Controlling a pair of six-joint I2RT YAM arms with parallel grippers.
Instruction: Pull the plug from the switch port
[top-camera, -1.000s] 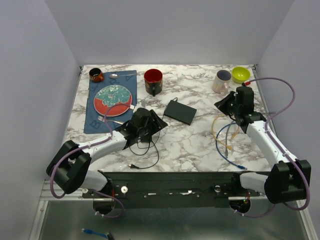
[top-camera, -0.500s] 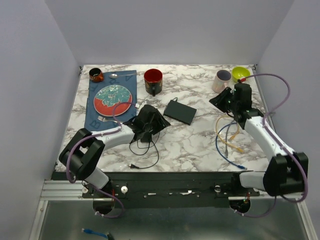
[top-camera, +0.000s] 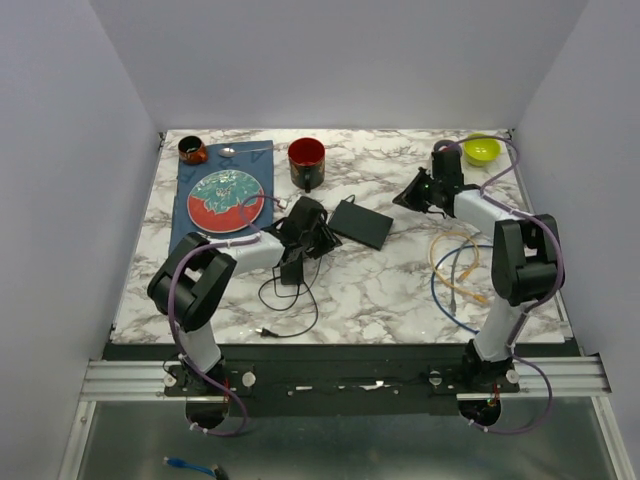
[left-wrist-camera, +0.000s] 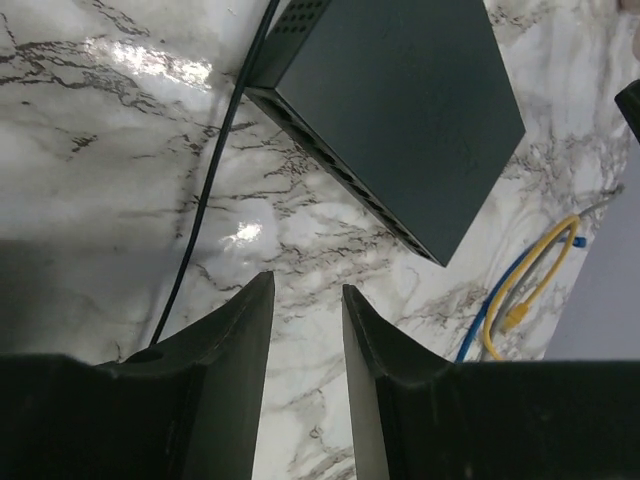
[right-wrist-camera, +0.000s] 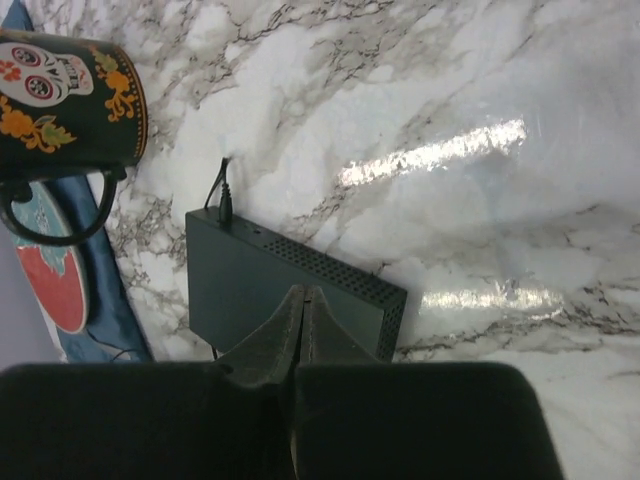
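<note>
While the left gripper (left-wrist-camera: 305, 320) stands partly open, with only a narrow gap between its fingers and nothing in that gap, the plug is not yet gripped. The black cable (left-wrist-camera: 205, 190) runs just to the left of those fingers and on up to the switch (left-wrist-camera: 400, 110), a flat dark box lying ahead on the marble table (left-wrist-camera: 90, 150). The right gripper (right-wrist-camera: 303, 320) is closed, fingers pressed together on nothing, and points at the switch. Whether it touches the box cannot be told. Its camera shows the plug (right-wrist-camera: 224, 200) seated in a port at the far left corner of the box, near a skull-painted mug (right-wrist-camera: 70, 90).

The likely risks are these. The slim gap may close on the cable rather than the plug body. A pull on the cable could then drag the switch across the table instead of freeing the plug, since nothing visibly braces the box. A sliding box or a swinging wrist might also knock the mug or the plate (top-camera: 226, 198) close by.

From above, the left arm (top-camera: 240, 252) lies low and reaches rightward, its wrist at the switch's left end. The right arm (top-camera: 480, 210) bends back toward the left, its gripper just off the switch's right end.
</note>
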